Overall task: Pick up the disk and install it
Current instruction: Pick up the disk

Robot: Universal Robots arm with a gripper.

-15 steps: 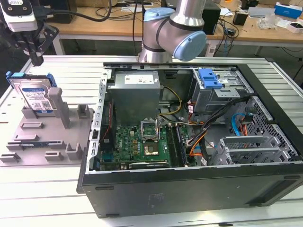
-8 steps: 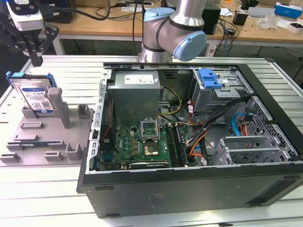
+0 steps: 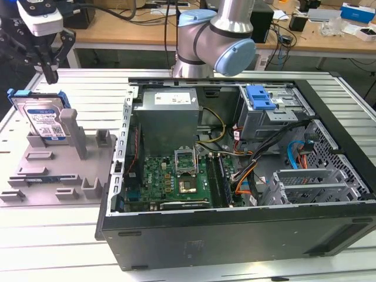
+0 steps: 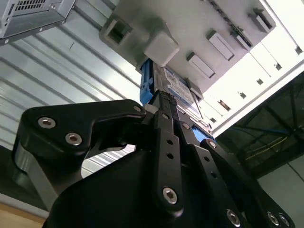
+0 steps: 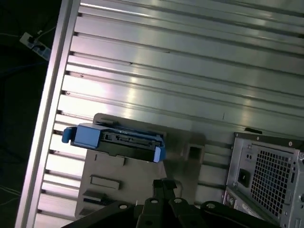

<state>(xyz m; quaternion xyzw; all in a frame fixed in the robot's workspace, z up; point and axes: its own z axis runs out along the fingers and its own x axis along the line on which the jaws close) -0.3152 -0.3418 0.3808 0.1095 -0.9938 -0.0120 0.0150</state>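
The disk point(image 3: 41, 117) stands on edge in a grey holder point(image 3: 56, 173) at the exterior view's left, its silver body ringed by a blue rail and its white-and-blue label facing the camera. My gripper point(image 3: 50, 74) hangs just above the disk's top edge without touching it, fingers pressed together and holding nothing. In the first wrist view the disk point(image 5: 116, 140) lies beyond the fingertips point(image 5: 164, 184). In the second wrist view the shut gripper point(image 4: 165, 99) points at the disk's label point(image 4: 179, 90) and blue rail.
An open computer case point(image 3: 117, 194) lies on the slatted metal table point(image 3: 88, 88), with motherboard point(image 3: 176, 176), power supply point(image 3: 170, 114) and a drive cage with a blue latch point(image 3: 260, 97). The arm's base and shoulder rise behind the case. A cluttered desk stands beyond.
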